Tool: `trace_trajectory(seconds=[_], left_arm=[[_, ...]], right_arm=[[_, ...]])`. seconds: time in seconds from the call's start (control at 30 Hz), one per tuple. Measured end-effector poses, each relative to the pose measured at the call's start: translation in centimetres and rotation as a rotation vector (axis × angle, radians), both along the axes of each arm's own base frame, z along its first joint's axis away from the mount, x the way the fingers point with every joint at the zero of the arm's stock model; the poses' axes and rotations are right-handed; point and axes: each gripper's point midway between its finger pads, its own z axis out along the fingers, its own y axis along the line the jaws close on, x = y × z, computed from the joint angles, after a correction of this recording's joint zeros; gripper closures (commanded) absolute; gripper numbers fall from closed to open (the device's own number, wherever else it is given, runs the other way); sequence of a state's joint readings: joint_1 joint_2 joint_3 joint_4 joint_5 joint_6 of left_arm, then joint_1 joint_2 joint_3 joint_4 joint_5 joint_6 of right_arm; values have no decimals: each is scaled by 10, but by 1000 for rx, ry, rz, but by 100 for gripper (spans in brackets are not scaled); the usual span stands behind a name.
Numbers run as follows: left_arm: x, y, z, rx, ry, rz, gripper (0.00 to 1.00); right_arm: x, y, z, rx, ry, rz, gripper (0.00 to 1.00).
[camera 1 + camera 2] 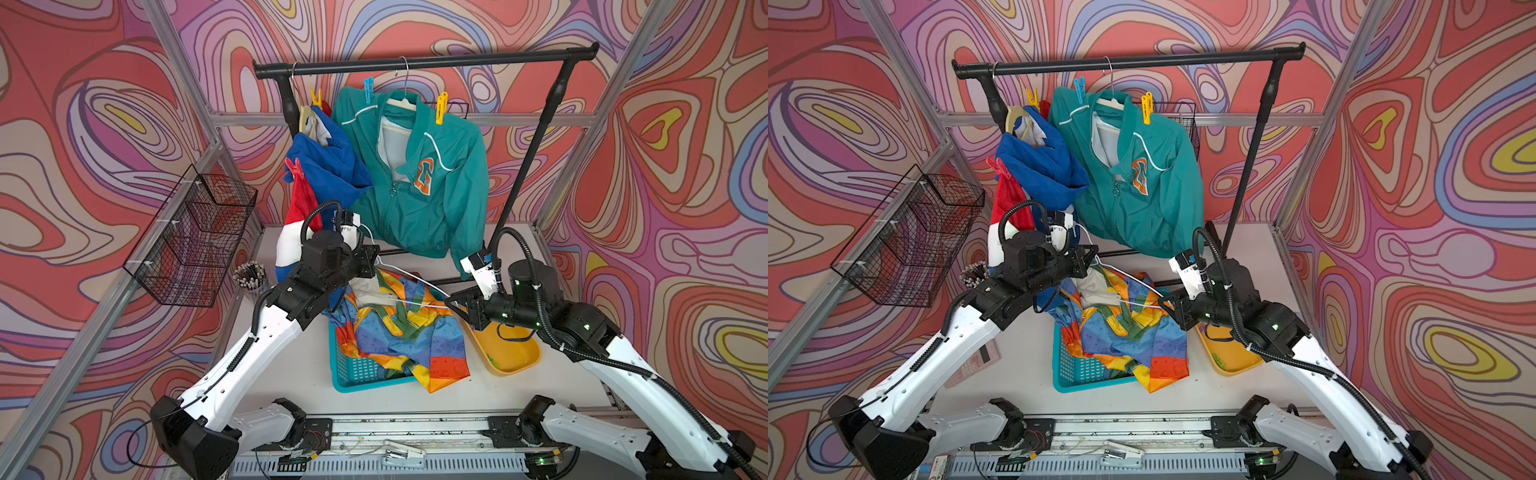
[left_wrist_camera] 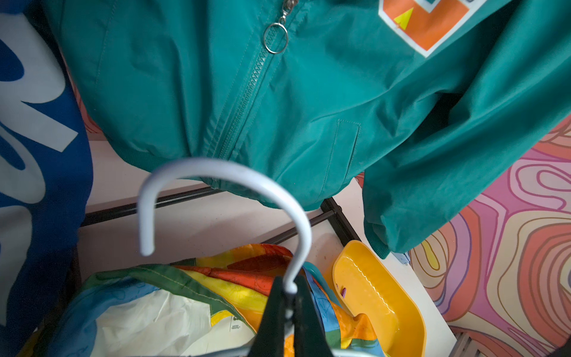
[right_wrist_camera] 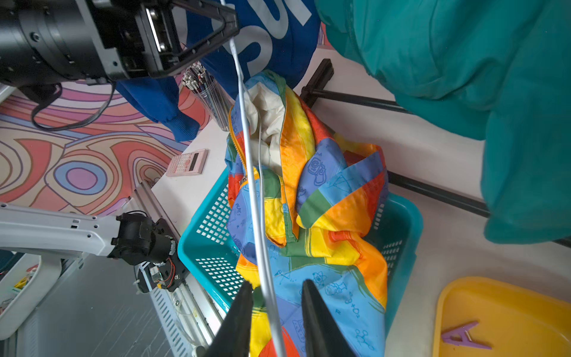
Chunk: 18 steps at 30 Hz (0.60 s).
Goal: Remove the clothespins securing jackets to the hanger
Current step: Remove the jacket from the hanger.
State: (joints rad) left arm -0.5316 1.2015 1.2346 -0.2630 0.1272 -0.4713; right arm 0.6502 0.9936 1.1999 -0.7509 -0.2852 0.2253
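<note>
Left gripper point(image 2: 289, 282) clamped on white hanger point(image 2: 216, 171); right gripper point(image 3: 278, 286) gaping astride its wire. Rainbow jacket point(image 1: 407, 332) crumpled, six o'clock of teal jacket point(image 1: 436, 187).

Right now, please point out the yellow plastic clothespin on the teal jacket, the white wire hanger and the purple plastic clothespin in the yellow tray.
yellow plastic clothespin point(image 1: 441, 109): in a top view, its middle.
white wire hanger point(image 2: 216, 170): left wrist view, hook's top.
purple plastic clothespin point(image 3: 450, 335): right wrist view, its body.
</note>
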Motion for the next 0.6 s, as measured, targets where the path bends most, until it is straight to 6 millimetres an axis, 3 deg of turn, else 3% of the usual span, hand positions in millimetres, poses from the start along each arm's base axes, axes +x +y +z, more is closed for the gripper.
trace_trajectory(seconds=[0.17, 0.37, 0.6], left_arm=[[0, 0, 0, 4, -3, 7, 100], [2, -1, 1, 3, -2, 6, 97], [-2, -4, 8, -14, -16, -12, 41]], right_arm=[[4, 8, -9, 3, 17, 22, 100], [-1, 8, -4, 11, -15, 40, 100], [-6, -15, 3, -25, -72, -30, 100]])
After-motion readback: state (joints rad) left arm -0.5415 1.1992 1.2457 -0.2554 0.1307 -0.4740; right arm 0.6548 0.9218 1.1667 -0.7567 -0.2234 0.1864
